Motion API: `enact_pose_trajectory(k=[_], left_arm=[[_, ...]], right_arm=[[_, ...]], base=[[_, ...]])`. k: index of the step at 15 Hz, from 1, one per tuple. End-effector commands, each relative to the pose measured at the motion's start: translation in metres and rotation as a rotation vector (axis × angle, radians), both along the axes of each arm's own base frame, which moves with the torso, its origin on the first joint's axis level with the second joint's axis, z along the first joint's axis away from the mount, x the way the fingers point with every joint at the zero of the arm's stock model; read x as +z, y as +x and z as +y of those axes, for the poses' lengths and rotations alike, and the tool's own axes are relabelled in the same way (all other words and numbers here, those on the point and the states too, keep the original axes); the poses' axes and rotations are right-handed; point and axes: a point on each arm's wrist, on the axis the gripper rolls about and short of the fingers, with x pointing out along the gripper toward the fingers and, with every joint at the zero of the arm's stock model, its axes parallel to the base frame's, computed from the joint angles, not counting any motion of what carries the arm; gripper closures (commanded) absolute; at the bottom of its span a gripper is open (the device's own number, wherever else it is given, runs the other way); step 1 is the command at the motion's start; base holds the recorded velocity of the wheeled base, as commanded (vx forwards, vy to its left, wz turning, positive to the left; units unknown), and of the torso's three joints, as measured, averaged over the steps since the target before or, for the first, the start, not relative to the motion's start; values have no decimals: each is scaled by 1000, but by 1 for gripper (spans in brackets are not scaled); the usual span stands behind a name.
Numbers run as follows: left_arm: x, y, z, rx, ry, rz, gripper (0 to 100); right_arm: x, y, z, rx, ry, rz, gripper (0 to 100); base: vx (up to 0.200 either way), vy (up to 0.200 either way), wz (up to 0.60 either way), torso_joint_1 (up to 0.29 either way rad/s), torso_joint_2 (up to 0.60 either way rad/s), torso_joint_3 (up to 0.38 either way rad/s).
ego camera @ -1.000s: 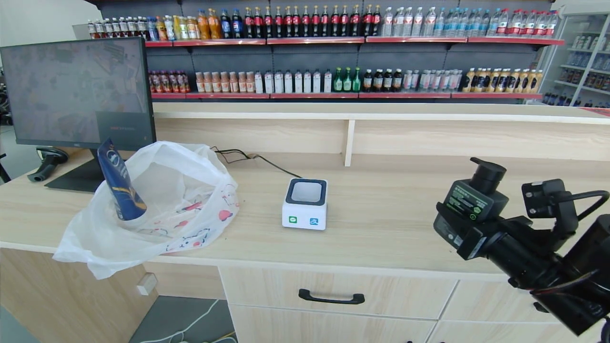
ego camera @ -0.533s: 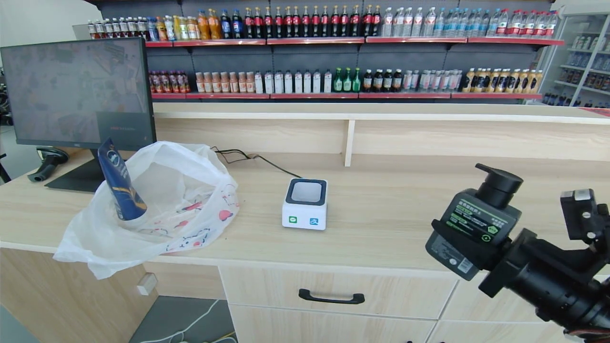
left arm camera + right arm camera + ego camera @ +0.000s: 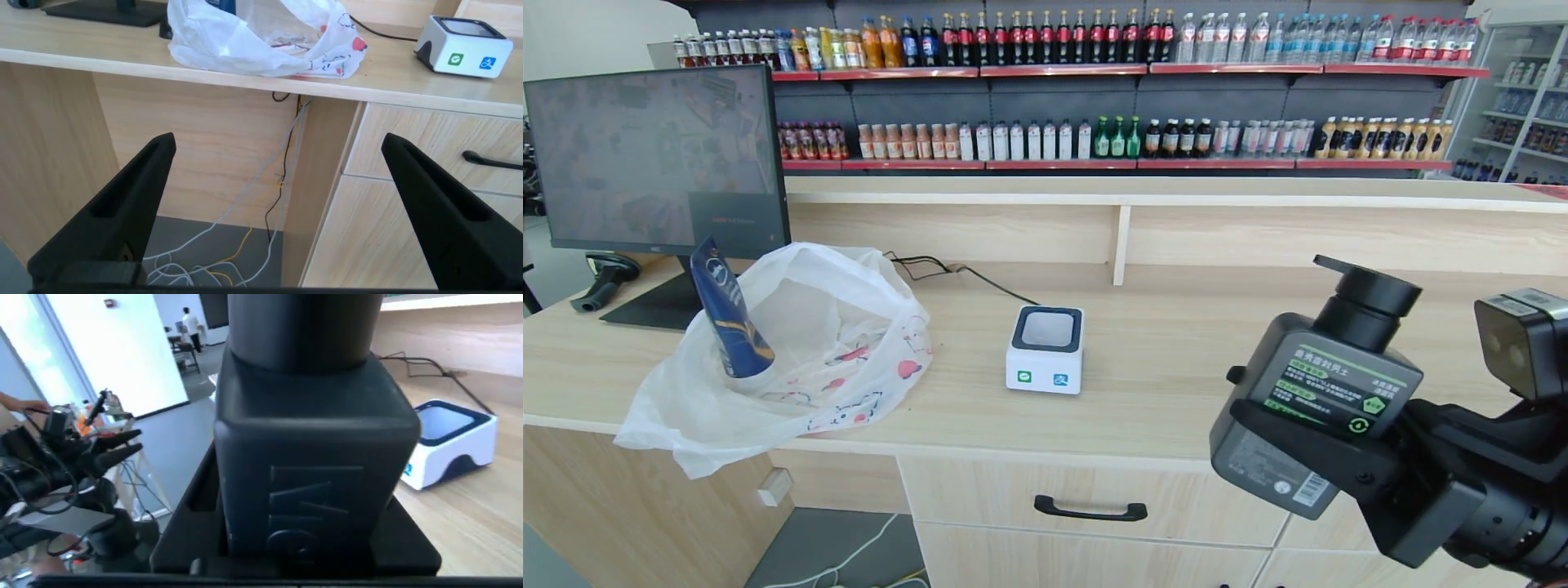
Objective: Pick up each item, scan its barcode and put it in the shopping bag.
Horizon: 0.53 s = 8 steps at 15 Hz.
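My right gripper point(image 3: 1311, 457) is shut on a dark grey pump bottle point(image 3: 1327, 384) with a black pump head, held tilted above the counter's front right edge. The right wrist view shows that bottle point(image 3: 306, 433) close up between the fingers, with the white scanner point(image 3: 448, 445) beyond it. The scanner point(image 3: 1045, 349) sits mid-counter, well to the left of the bottle. A white shopping bag point(image 3: 800, 343) lies open at the left with a blue tube point(image 3: 727, 314) standing in it. My left gripper point(image 3: 278, 204) is open, in front of the counter, a little above the level of its top.
A monitor point(image 3: 658, 159) stands behind the bag, with a handheld scanner point(image 3: 605, 278) beside it. A black cable point(image 3: 956, 273) runs from the scanner to the back. A raised counter ledge point(image 3: 1176, 200) bounds the far side. Loose cables point(image 3: 270, 220) hang under the counter.
My right arm has carried the pump bottle up and to the left, nearer the head camera. The bag, tube and scanner have not moved.
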Motion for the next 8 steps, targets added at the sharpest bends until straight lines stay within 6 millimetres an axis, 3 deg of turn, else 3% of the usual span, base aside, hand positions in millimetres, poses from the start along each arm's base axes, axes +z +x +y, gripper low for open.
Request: enact_pose_trajectory(k=[1,4,8], left_arm=[[0,0,0,0,0,-1,0],[0,0,0,0,0,-1,0],[0,0,0,0,0,-1,0]], right_arm=[[10,0,18,89,45,8,100],[31,18,44,146,111,-34,100],[45,28,60,189,165,-41,100]], base=[[0,0,0,0,0,0],[0,0,0,0,0,0],[0,0,0,0,0,0]])
